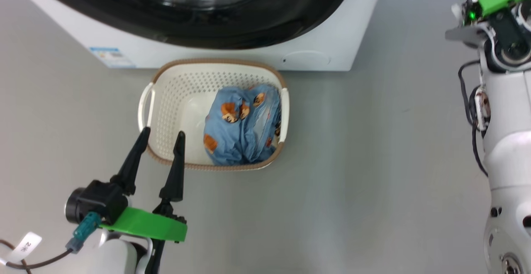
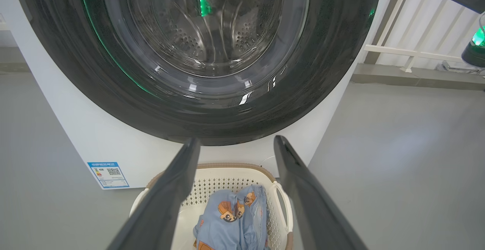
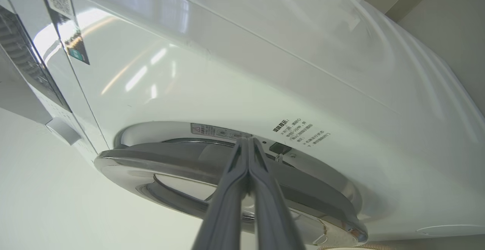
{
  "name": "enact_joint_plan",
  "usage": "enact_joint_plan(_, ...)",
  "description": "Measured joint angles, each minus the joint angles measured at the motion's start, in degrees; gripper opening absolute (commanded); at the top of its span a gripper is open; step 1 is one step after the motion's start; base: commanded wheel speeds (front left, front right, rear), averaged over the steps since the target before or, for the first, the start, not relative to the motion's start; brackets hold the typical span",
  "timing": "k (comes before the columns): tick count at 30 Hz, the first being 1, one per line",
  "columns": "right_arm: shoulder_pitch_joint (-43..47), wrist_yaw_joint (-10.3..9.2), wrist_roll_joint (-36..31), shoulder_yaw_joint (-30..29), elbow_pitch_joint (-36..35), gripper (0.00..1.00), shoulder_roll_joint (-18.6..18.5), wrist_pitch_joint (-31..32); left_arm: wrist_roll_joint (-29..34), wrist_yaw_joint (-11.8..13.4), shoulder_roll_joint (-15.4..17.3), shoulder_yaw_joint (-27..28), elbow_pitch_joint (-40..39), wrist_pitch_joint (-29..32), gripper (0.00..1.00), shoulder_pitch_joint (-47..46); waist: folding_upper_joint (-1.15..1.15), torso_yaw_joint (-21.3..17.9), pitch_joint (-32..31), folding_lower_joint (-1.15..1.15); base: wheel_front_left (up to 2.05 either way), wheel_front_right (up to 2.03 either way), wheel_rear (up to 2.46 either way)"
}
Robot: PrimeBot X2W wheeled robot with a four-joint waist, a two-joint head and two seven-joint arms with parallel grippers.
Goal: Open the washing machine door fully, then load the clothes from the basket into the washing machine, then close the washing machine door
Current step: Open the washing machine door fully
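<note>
One washer (image 1: 332, 37), one door (image 2: 189, 119), one basket (image 1: 174, 95), one clothes bundle (image 1: 240, 128), one sticker (image 1: 111, 57), two grippers: left gripper (image 1: 162, 131), right gripper (image 3: 247, 142).

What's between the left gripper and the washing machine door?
Head view: the basket holding the clothes stands between the left gripper and the washing machine door.

Head downward on basket (image 1: 178, 95), left wrist shares it, right wrist near washer (image 3: 265, 72)
</note>
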Motion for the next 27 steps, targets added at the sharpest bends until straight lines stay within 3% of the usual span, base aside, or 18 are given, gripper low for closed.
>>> enact_joint_plan(27,-15.0,0.0,-7.2,-2.6,11.8,0.0,1.6,1.6,-2.7,0.0,-1.5,-5.2,-0.6,0.0,1.0,-3.9,0.0,8.1,7.2,-0.01,0.0,0.0,0.0)
